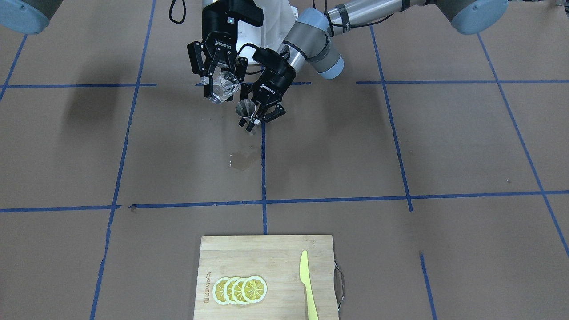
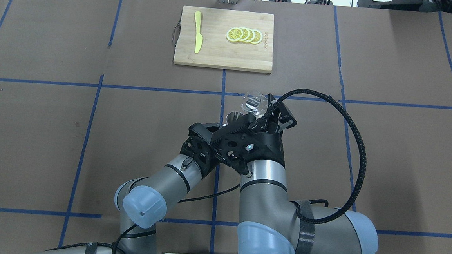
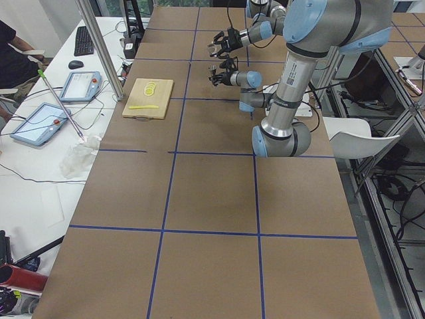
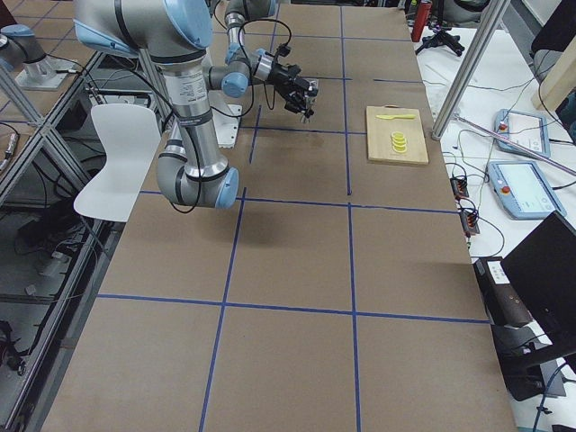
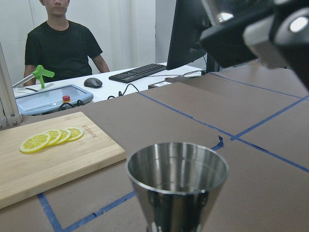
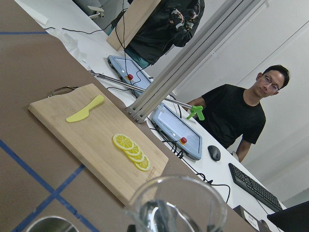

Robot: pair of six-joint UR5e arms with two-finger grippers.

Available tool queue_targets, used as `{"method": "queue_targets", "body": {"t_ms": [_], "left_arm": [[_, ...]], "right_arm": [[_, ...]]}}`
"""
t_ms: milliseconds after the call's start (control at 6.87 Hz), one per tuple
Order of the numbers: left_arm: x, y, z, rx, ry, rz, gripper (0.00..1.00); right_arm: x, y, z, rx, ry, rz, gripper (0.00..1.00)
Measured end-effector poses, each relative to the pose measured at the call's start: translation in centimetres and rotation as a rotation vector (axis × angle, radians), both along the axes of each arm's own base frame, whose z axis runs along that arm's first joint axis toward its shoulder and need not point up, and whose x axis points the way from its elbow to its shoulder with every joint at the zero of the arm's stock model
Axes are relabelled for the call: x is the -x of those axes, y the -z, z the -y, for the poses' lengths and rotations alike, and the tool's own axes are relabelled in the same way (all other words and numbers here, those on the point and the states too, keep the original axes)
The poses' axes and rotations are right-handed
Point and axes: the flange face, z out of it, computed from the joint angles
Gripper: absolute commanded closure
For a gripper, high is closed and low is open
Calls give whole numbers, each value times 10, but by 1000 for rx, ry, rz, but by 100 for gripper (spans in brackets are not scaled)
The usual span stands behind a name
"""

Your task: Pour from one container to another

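My right gripper [image 1: 222, 80] is shut on the clear glass measuring cup [image 1: 224, 87], held in the air and tilted. My left gripper [image 1: 254, 118] is shut on the grey steel jigger [image 1: 245, 108], held upright just below and beside the cup. In the overhead view the cup [image 2: 254, 101] sits just past the jigger's rim [image 2: 232, 117], and the right wrist covers most of the left gripper. The left wrist view shows the jigger's open cone [image 5: 177, 176] close up. In the right wrist view the cup's rim [image 6: 176, 205] fills the bottom edge. Whether liquid is flowing, I cannot tell.
A wet patch [image 1: 243, 160] marks the brown table cover below the grippers. A wooden cutting board [image 1: 266, 262] at the table's far edge carries lemon slices [image 1: 240, 290] and a yellow knife [image 1: 306, 284]. A seated person [image 5: 60, 43] and tablets are beyond that edge.
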Motion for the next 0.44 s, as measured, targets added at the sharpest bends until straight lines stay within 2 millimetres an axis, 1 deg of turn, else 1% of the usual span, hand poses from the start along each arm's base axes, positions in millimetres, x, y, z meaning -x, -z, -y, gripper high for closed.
{"method": "queue_targets", "body": {"t_ms": [437], "left_arm": [[-1, 3, 0, -2, -6, -3, 100]], "right_arm": [[-3, 1, 1, -21, 15, -64, 100]]}}
